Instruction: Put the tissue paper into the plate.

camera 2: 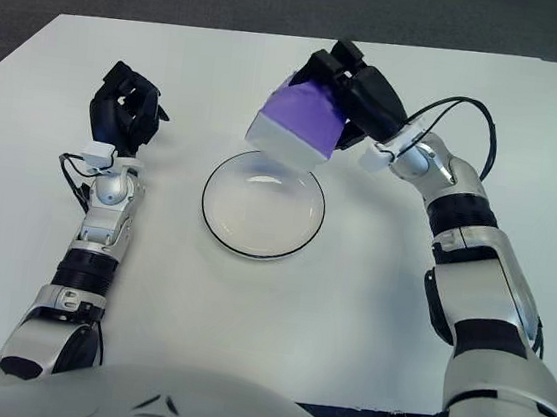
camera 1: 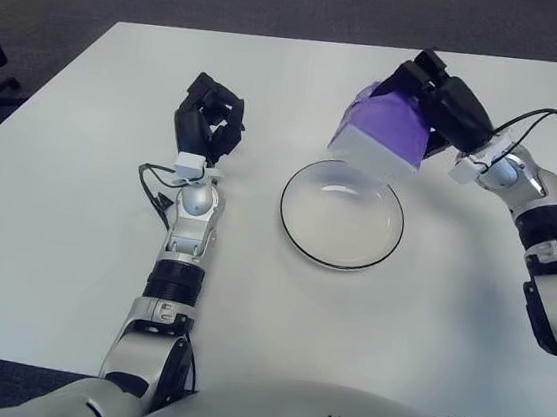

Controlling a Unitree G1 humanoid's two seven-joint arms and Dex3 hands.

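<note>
While I've got the feed up, quick notes from my end:

Right hand: my right hand (camera 1: pixel 442 101) sits in the upper right of the frame, fingers clamped around the tissue pack (camera 1: pixel 379 137) from its far, upper end.

Tissue pack: white box with a purple face, up in the air, showing over the top edge of the plate (camera 1: pixel 342 214). Not touching the plate as far as I can tell.

Why held that way: gripping it by the far end leaves the near end free, so I'd guess it can be lowered into the dish without the fingers bumping the rim first.

Which way it points: tilted, purple face turned up toward the camera, white lower edge hanging down toward the plate. Long axis looks like it runs roughly left-right across the frame, slanting a bit, though the tilt makes that hard to call for sure.

Plate: white with a dark rim, middle of the table (camera 1: pixel 53 243), nothing in it yet.

Left hand: my left hand (camera 1: pixel 207 125) shows left of the plate, well apart from it, fingers curled in on nothing. Just idling.

Progress: my read is the carry is about done, and what's left is lowering and letting go.

Watch out: the pack overhangs the rim, so a drop from here might land half on the edge.
</note>
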